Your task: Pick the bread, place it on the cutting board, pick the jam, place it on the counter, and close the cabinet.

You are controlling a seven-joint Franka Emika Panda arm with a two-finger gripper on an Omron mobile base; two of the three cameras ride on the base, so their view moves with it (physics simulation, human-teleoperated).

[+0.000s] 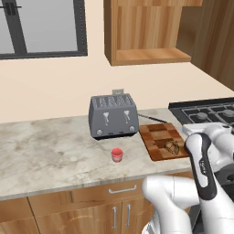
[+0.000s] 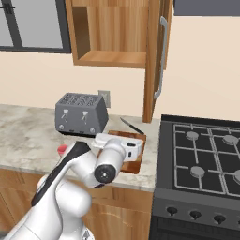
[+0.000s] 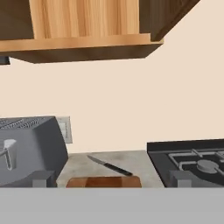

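While the cabinet [image 2: 152, 61] hung open, I saw bread [image 1: 172, 146] on the cutting board [image 1: 157, 137]. Jam [image 1: 117, 155] sat on the counter [image 1: 50, 151] at the toaster's [image 1: 113, 116] 6 o'clock. The gripper's jaws were open.

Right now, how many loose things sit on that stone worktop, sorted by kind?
Appliances: 1, the toaster
Boards: 1, the cutting board
Food items: 2, the bread and the jam
Knives: 1, the knife
Total: 5

White arm [image 2: 75, 164] folded low, wrist level
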